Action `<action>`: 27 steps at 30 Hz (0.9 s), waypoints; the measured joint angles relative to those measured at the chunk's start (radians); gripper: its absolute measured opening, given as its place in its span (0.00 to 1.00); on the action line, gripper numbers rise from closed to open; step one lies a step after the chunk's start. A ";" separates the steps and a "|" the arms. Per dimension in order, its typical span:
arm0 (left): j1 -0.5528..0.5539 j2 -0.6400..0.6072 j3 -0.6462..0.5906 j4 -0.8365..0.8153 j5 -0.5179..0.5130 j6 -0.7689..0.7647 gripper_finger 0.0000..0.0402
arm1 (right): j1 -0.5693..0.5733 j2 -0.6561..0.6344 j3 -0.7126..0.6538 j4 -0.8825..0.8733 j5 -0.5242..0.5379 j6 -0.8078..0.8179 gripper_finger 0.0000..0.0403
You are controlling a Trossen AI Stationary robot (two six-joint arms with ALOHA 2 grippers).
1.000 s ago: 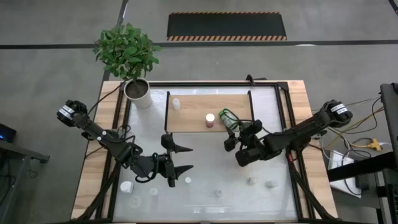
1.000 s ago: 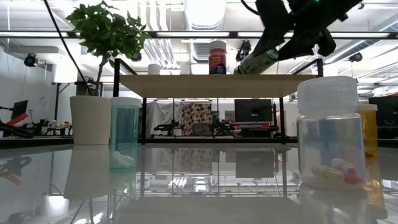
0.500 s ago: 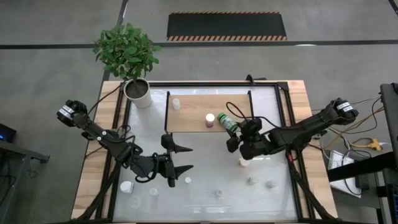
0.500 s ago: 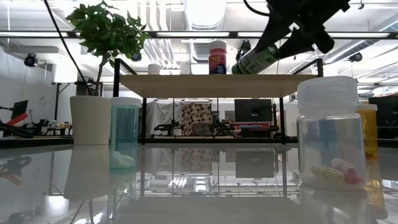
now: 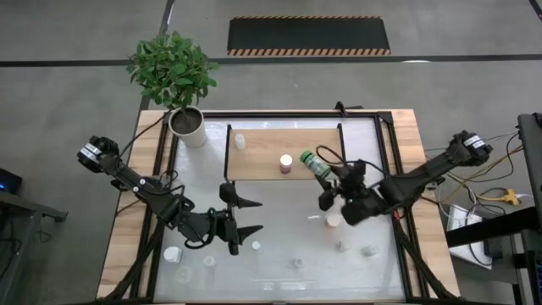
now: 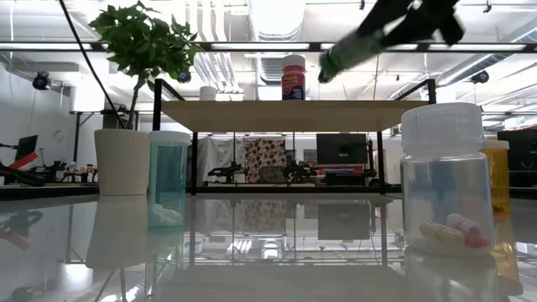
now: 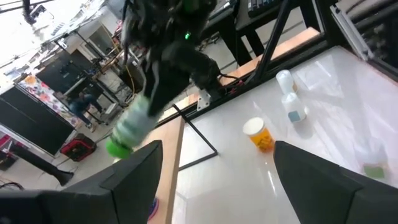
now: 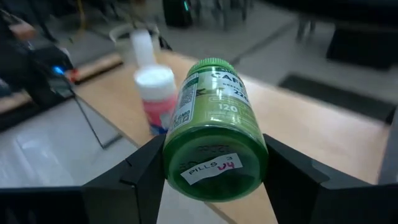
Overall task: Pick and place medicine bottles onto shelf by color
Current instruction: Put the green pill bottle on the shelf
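1. A green-capped bottle [image 5: 315, 165] is being pinched between the two fingers of the right gripper [image 5: 332, 182]; it is being held tilted above the right part of the shelf [image 5: 262, 165], cap toward the shelf.
2. In the right wrist view the same bottle [image 8: 215, 134] is being squeezed from both sides by the dark fingers [image 8: 134, 171], its green bottom with a handwritten label facing the camera.
3. A pinkish bottle with a white cap [image 5: 286, 163] is being carried upright by the shelf board, just beside the held bottle, and a small white bottle [image 5: 240, 141] is standing near the board's far left corner.
4. The left gripper [image 5: 246, 216] is being kept with its fingers spread wide over the glossy white table top [image 5: 279, 224], in front of the shelf.
5. An orange bottle [image 5: 334, 221] is standing on the table near the right gripper; several small white and clear bottles [image 5: 256, 246] are lying scattered along the near side.
6. A potted plant [image 5: 182, 85] is being borne at the table's far left corner.
7. In the low view a clear jar with pills [image 6: 442, 180] is standing close to the camera, and a room with ceiling lights and benches is being shown behind the table.
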 joint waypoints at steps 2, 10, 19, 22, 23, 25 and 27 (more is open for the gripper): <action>0.000 0.000 -0.002 0.019 0.003 -0.016 0.72 | 0.072 -0.015 0.000 0.005 0.085 -0.035 0.52; 0.018 0.011 -0.101 0.361 0.137 -0.018 0.72 | 0.344 0.068 -0.006 0.200 0.344 -0.172 0.53; 0.044 0.174 -0.188 0.899 0.253 -0.013 0.72 | 0.388 0.208 0.001 0.893 -0.059 -0.900 0.55; 0.048 0.223 -0.169 0.949 0.287 -0.012 0.72 | 0.371 0.209 0.001 1.015 -0.224 -1.089 0.55; 0.049 0.237 -0.161 0.963 0.312 -0.011 0.72 | 0.362 0.206 -0.004 1.032 -0.257 -1.137 0.55; 0.048 0.260 -0.148 0.977 0.364 -0.011 0.72 | 0.334 0.205 -0.017 1.077 -0.322 -1.209 0.55; 0.047 0.274 -0.141 0.973 0.385 -0.011 0.72 | 0.302 0.212 -0.033 1.151 -0.414 -1.251 0.55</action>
